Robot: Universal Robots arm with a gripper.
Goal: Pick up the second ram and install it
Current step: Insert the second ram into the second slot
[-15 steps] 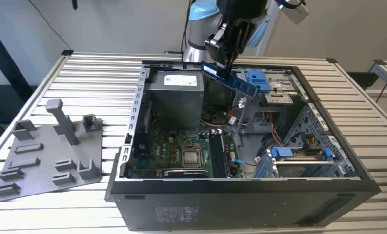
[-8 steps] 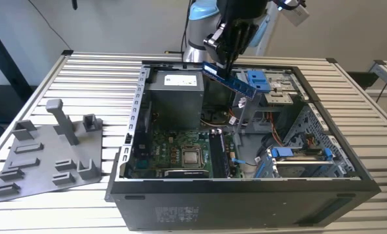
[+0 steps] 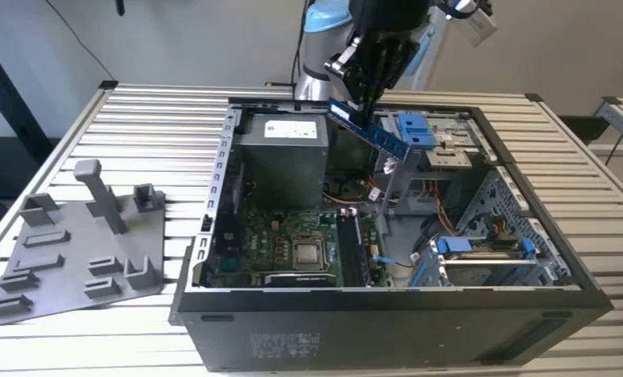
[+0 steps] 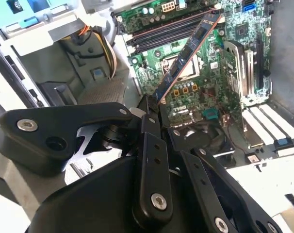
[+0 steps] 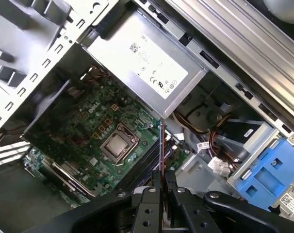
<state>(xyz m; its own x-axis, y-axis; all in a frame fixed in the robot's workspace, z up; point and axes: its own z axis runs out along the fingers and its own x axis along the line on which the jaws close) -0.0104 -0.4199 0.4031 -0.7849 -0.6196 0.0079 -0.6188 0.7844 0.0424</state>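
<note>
My gripper [image 3: 361, 106] is shut on the second ram [image 3: 372, 135], a long dark stick that slants down over the open computer case [image 3: 395, 302]. In the second wrist view the ram [image 4: 186, 56] runs from the gripper [image 4: 154, 104] out over the green motherboard [image 4: 200, 97]. The long black memory slots [image 4: 169, 31] lie beyond it, apart from the stick. The first wrist view has the ram [image 5: 161, 145] edge-on as a thin line rising from the gripper [image 5: 161, 177], above the slots [image 5: 142, 167] and beside the processor [image 5: 119, 144].
A grey fixture plate with pegs [image 3: 75, 243] lies on the slatted table at the exterior view's left. Inside the case are the grey power supply [image 3: 290, 129], blue drive caddies [image 3: 416, 129] [image 3: 479, 247], orange and yellow cables [image 4: 108, 48] and the case walls.
</note>
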